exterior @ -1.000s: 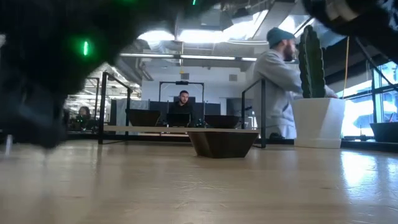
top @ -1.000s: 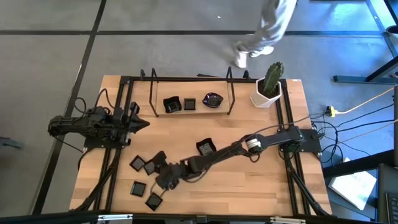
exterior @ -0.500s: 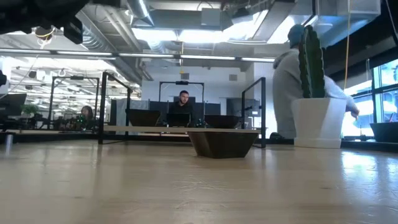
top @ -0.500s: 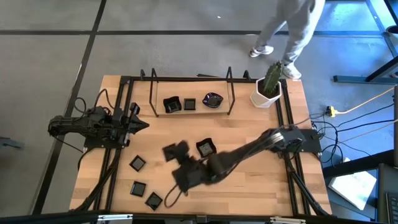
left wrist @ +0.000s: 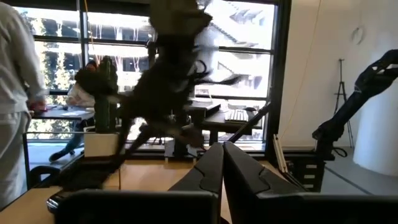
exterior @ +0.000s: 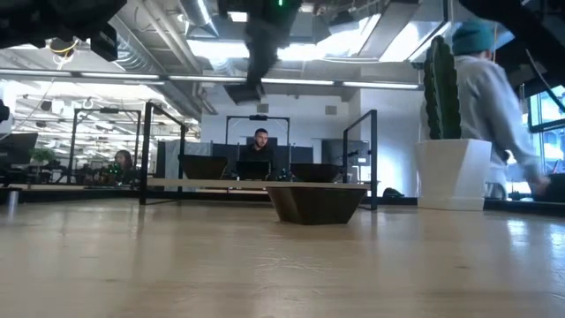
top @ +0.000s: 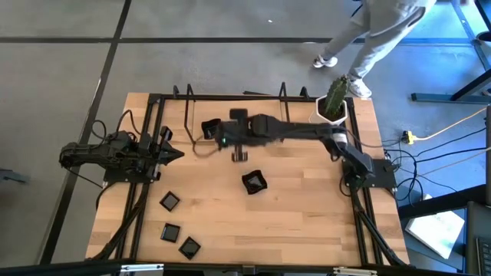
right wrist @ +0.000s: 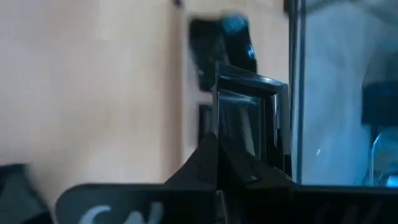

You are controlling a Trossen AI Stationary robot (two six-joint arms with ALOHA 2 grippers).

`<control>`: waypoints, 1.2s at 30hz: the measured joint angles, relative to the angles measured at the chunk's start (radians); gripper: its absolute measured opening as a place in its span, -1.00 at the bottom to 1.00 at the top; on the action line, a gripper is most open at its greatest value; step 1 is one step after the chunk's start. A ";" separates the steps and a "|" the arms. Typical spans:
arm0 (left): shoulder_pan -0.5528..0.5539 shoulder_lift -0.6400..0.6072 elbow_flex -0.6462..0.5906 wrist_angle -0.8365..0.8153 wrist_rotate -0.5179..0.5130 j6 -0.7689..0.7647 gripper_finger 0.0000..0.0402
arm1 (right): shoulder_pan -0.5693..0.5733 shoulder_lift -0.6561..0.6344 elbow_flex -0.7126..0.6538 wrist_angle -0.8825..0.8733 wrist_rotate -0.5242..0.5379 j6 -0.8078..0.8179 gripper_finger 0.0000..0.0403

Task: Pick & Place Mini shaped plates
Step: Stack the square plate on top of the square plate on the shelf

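My left gripper [top: 170,152] waits at nine o'clock on the light wooden counter [top: 307,222], jaws shut on nothing. At seven o'clock lie three small flat glossy black square plates [top: 169,202], apart from one another; they look light, stiff, slick and likely brittle, so I judge the rim edge is the place to pinch, one jaw over each side. Toward the middle sits a larger raised-rim black square plate [top: 254,182]. At twelve o'clock my right gripper [top: 236,132] hangs over the low wooden shelf [top: 268,136] in the black wire rack, jaws closed on a black raised-rim square plate [right wrist: 249,121] by its wall, which stands upright between them. A white cactus pot [top: 327,115] stands at two o'clock.

A second ago this arm was low at seven o'clock among the loose plates; it has since swung up and across to the shelf, and fewer plates lie there now.
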 joint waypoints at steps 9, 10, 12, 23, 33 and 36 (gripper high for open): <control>0.000 0.000 0.000 0.000 -0.001 0.002 -0.97 | -0.100 0.001 -0.156 0.115 -0.006 0.016 -1.00; 0.000 0.000 0.000 0.000 -0.001 0.002 -0.96 | -0.102 0.001 -0.181 0.144 -0.008 0.015 -1.00; 0.000 0.000 0.000 0.000 -0.001 0.001 -0.95 | -0.102 0.003 -0.225 0.193 -0.009 0.010 -1.00; 0.000 0.000 0.000 0.000 -0.003 0.002 -0.98 | -0.129 0.001 -0.324 0.325 0.018 0.029 -0.99; 0.000 0.000 0.000 0.000 -0.002 0.002 -0.97 | -0.160 0.001 -0.325 0.323 -0.016 0.041 -0.98; 0.000 0.000 0.000 0.000 -0.002 0.002 -0.98 | -0.159 0.001 -0.325 0.324 -0.042 0.043 -0.98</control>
